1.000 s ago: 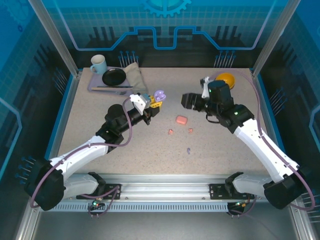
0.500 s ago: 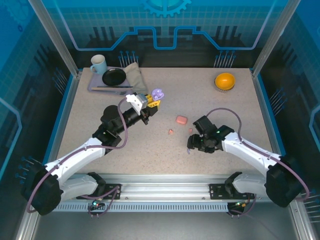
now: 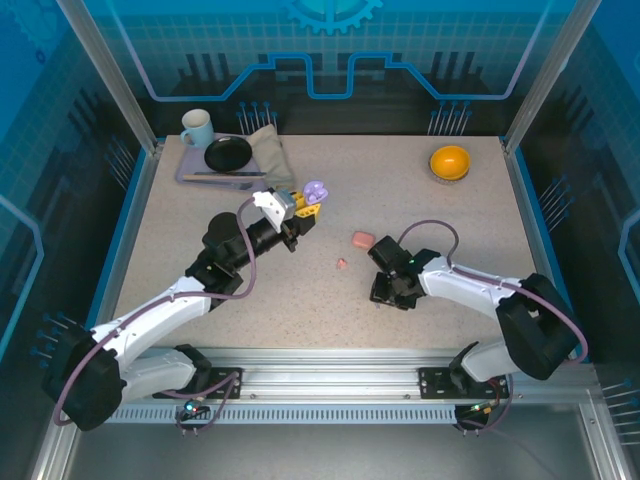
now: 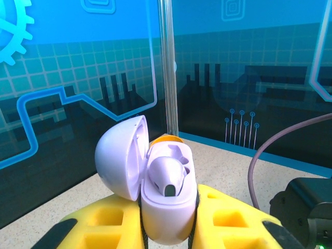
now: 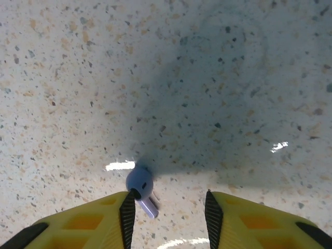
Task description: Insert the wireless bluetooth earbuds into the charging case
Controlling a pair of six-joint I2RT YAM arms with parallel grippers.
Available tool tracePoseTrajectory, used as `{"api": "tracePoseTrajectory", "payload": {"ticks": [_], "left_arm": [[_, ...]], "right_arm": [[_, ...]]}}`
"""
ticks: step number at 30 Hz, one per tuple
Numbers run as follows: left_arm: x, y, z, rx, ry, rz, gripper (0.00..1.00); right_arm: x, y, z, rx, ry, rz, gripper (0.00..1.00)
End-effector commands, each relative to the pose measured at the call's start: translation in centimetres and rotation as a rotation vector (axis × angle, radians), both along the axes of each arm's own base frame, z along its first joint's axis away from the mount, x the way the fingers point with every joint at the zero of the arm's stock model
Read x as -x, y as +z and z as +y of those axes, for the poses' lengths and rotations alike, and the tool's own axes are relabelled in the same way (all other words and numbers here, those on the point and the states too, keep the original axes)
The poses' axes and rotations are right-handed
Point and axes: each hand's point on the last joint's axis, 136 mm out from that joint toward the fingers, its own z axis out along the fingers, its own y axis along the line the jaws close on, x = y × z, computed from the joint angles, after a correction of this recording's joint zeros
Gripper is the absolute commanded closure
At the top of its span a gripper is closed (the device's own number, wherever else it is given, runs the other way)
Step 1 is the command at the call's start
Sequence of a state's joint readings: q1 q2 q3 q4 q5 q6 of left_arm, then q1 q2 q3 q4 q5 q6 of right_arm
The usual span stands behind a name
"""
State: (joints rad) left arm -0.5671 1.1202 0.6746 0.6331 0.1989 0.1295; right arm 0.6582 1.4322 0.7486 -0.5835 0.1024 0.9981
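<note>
Item tally
Two cases: purple case (image 4: 167, 215), pink case (image 3: 362, 239). Three buds visible: seated purple bud (image 4: 167, 176), loose purple bud (image 5: 139, 181), pink bud (image 3: 342, 264). One mug (image 3: 197, 128), one orange bowl (image 3: 450, 162).

Your overhead camera looked down from high behind the near edge, whole desk (image 3: 330, 300) in frame. Left wrist view faced level toward the enclosure wall (image 4: 249, 67); right wrist stared down close at that same desk.
</note>
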Motion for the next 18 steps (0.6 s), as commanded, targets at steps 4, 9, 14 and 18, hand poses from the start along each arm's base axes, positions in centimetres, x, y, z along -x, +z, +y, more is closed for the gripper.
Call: {"api": "tracePoseTrajectory", "payload": {"ticks": [4, 9, 14, 18], "left_arm": [[0.7, 0.9, 0.2, 0.036, -0.007, -0.025, 1.00], [0.7, 0.8, 0.2, 0.036, -0.007, -0.025, 1.00], [0.6, 0.8, 0.2, 0.038, -0.005, -0.028, 1.00], [0.6, 0.8, 0.2, 0.040, -0.005, -0.029, 1.00]], "right_arm": [[-1.3, 0.2, 1.3, -0.001, 0.020, -0.029, 0.59], [-1.3, -0.3, 1.7, 0.007, 0.032, -0.017, 0.62], [-1.0, -0.8, 1.9, 0.016, 0.046, -0.006, 0.65], [-0.8, -1.1, 1.8, 0.027, 0.052, 0.000, 0.65]]}}
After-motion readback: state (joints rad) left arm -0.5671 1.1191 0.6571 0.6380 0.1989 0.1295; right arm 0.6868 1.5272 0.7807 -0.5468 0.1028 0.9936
